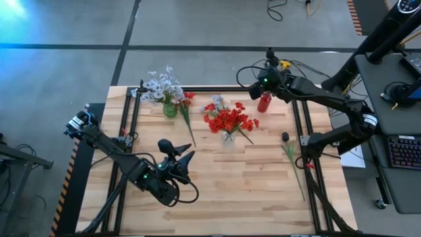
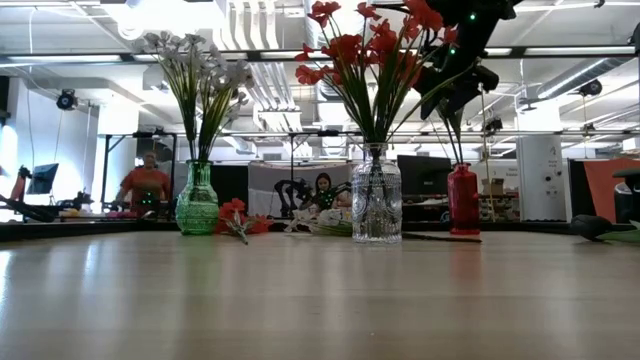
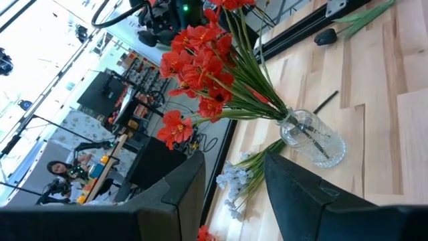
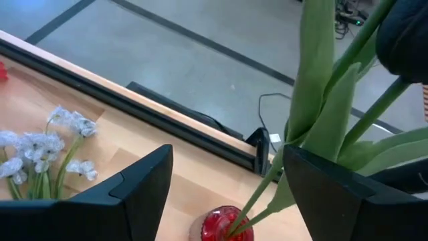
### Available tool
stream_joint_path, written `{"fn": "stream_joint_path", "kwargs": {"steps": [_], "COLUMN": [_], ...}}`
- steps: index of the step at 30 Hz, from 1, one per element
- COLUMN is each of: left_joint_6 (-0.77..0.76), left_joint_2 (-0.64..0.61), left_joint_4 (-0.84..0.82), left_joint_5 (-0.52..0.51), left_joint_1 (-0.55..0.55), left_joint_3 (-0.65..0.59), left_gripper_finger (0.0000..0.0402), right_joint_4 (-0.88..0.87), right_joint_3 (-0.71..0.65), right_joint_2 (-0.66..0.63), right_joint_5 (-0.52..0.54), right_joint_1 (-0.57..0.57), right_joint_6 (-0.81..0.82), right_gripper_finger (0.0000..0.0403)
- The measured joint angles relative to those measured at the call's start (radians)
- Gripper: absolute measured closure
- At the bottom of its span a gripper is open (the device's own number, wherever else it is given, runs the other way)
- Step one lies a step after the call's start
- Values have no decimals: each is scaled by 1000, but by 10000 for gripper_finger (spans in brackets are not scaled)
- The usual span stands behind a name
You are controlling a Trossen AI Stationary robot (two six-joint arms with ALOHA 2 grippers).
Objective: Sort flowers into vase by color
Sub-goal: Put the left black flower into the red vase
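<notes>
A small red vase [image 1: 264, 103] stands at the table's far right and holds dark-blossomed flowers [image 4: 334, 100] on green stems. My right gripper [image 4: 227, 181] hovers open just above the vase [image 4: 224, 226], with the stems rising between its fingers, close to one of them. A clear vase [image 1: 227, 137] at mid-table holds red flowers [image 1: 229, 120]. A green vase [image 1: 170, 109] at the far left holds pale flowers [image 1: 161, 85]. My left gripper [image 1: 179, 153] hangs open over the table's near-left part, facing the clear vase [image 3: 314, 137], with nothing between its fingers. My right gripper stands open around the dark flowers' green stems [image 4: 277, 175], coming from above at a slant. The stems pass right beside one finger [image 4: 334, 194]; I cannot tell whether they touch it. The stems' lower ends sit in the red vase's mouth.
A dark-blossomed flower [image 1: 293, 158] lies on the table at the right, its stem pointing toward the near edge. A red flower [image 1: 187, 108] lies beside the green vase, and a pale one [image 1: 216, 102] lies behind the clear vase. Black rails [image 1: 304, 131] run along the table's sides.
</notes>
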Motion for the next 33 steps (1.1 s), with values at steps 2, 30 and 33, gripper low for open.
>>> {"fn": "stream_joint_path", "kwargs": {"steps": [2,30,33], "left_joint_6": [0,-68,-63], "left_joint_2": [0,0,0], "left_joint_4": [0,-2,-2], "left_joint_5": [0,218,220], "left_joint_1": [1,54,57], "left_joint_3": [0,0,0], "left_gripper_finger": [265,265,265], "right_joint_4": [-1,12,64], "right_joint_3": [0,-13,-37], "right_joint_2": [0,-219,-223], "right_joint_5": [5,-132,-143], "right_joint_1": [0,133,135], "right_joint_6": [0,-90,-102], "right_gripper_finger": [129,150,147]}}
